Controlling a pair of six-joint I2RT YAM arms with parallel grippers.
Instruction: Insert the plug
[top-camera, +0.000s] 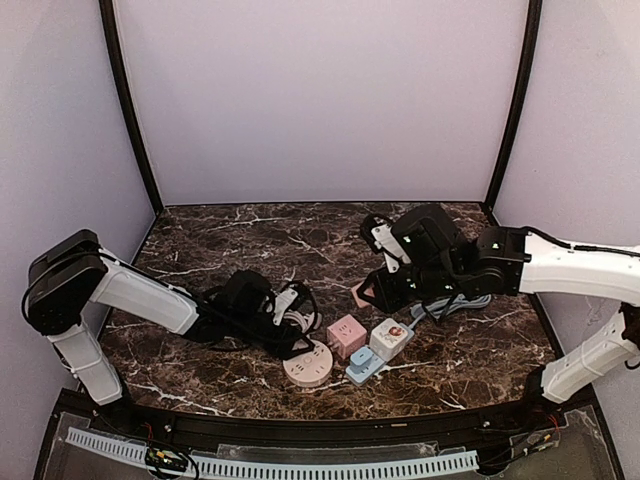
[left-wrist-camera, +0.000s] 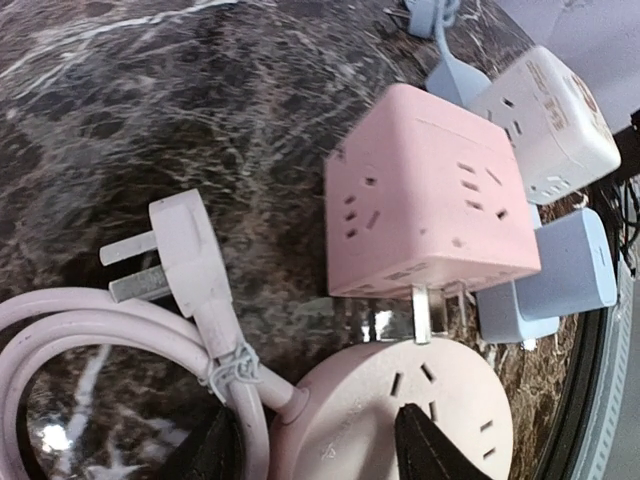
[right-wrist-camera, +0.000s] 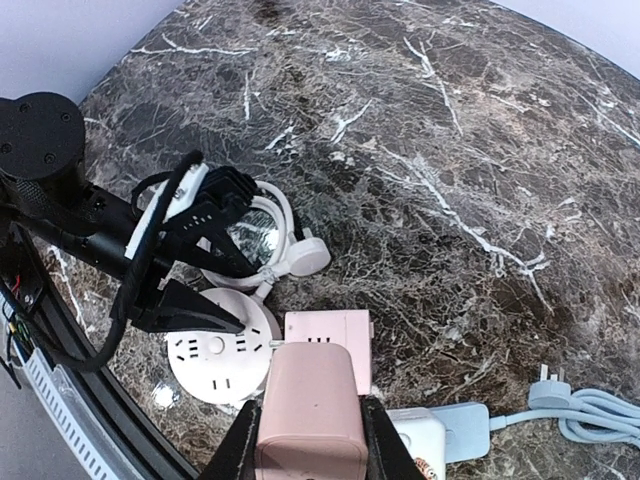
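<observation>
Marble table (top-camera: 220, 240) with socket set. Right gripper (right-wrist-camera: 312, 440) is clamped on the pink plug block (right-wrist-camera: 310, 400), held near the pink cube socket (left-wrist-camera: 430, 200). Left gripper (left-wrist-camera: 320, 450) stands part-open astride the round socket (left-wrist-camera: 400, 400) at its cord end, gripping nothing evident. Recommended: brace the socket, square pins to slots, press straight. Count: one round socket, two cubes (pink; white cube (left-wrist-camera: 545, 110)), one blue adapter (left-wrist-camera: 570, 265), one loose white plug (left-wrist-camera: 185, 250).

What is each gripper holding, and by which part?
Right gripper clamps the pink plug by its two sides. Left gripper straddles the round socket at its cord end; it grips nothing.
</observation>
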